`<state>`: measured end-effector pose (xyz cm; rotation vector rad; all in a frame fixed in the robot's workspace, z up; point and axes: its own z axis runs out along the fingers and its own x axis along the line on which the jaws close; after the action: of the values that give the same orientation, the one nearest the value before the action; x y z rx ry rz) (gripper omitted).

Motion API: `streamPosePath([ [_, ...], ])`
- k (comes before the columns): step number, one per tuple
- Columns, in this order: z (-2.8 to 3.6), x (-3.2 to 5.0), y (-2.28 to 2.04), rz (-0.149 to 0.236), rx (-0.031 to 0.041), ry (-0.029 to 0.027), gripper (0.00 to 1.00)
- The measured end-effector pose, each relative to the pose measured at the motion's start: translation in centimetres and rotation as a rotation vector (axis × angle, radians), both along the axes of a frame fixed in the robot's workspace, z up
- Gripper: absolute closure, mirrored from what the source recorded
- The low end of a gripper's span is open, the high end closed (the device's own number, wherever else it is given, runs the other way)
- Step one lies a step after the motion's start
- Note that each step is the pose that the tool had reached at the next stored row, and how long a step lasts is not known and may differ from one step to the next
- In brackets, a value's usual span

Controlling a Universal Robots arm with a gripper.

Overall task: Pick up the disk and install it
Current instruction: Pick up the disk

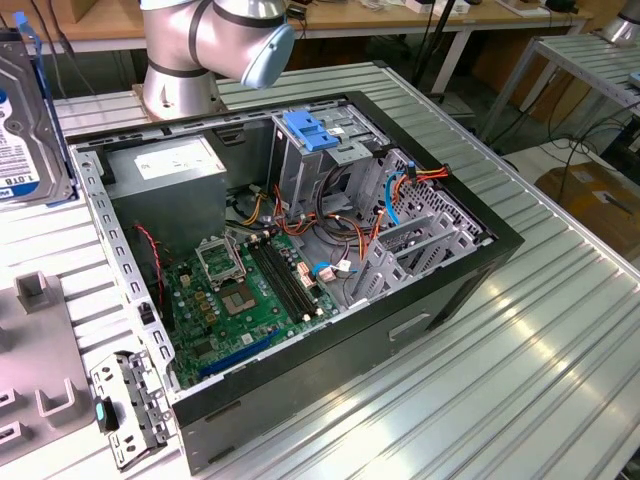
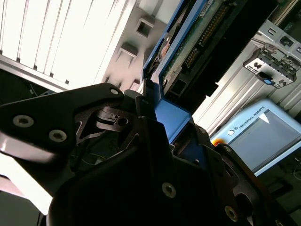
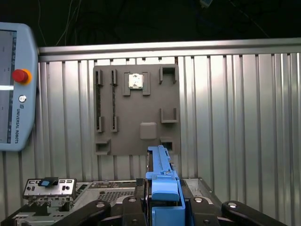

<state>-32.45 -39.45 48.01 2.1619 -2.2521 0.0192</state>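
At the exterior view's left edge, the disk (image 1: 28,130) is held on edge above the table (image 1: 520,330), label toward the camera. It is well apart from the open case (image 1: 330,340) and from the cage (image 1: 300,175) with its blue latch (image 1: 308,131), and the arm (image 1: 215,40) rises behind the case. I judge the step in hand to be the carry toward the cage. Doing it well means holding the disk square, moving slowly, and clearing the case wall and the loose cables (image 1: 335,205). In the second wrist view, the gripper (image 2: 164,115) is clamped on the disk's blue rail. From here I get the circuit-board side, where the exterior view gives me the label face. In the first wrist view, I look along the rail (image 3: 161,165) from the gripper (image 3: 163,207). The grey fixture plate (image 3: 136,113) and the pendant (image 3: 14,89) lie on the table beyond. This lets me check, as the exterior view cannot, that the rail sits centred in the grip.
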Motion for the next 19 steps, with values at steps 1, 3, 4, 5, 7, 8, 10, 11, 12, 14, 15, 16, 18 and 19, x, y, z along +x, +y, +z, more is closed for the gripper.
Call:
streamPosePath([
  [1, 0.00, 0.23, -0.01, 0.000, 0.0000, 0.0004, 0.63],
  [3, 0.00, 0.72, -0.01, 0.000, 0.0000, 0.0012, 0.63],
  [4, 0.00, 1.20, -0.02, 0.000, 0.0000, 0.0019, 0.63],
  [5, 0.00, 1.59, -0.02, 0.000, 0.0000, 0.0025, 0.63],
  [7, 0.00, 2.16, -0.03, 0.000, 0.0000, 0.0035, 0.63],
  [8, 0.00, 2.45, -0.03, -0.001, 0.0000, 0.0038, 0.63],
  [10, 0.00, 2.90, -0.04, -0.001, 0.0000, 0.0046, 0.63],
  [11, 0.00, 3.12, -0.04, -0.001, 0.0000, 0.0051, 0.63],
  [12, 0.00, 3.35, -0.04, -0.001, 0.0000, 0.0053, 0.63],
  [14, 0.00, 3.85, -0.05, -0.001, 0.0000, 0.0060, 0.63],
  [15, 0.00, 4.07, -0.06, -0.001, 0.0000, 0.0064, 0.63],
  [16, 0.00, 4.26, -0.07, -0.001, 0.0000, 0.0067, 0.63],
  [18, 0.00, 4.74, -0.08, -0.001, 0.0000, 0.0074, 0.63],
  [19, 0.00, 5.16, -0.08, -0.001, 0.0000, 0.0079, 0.63],
])
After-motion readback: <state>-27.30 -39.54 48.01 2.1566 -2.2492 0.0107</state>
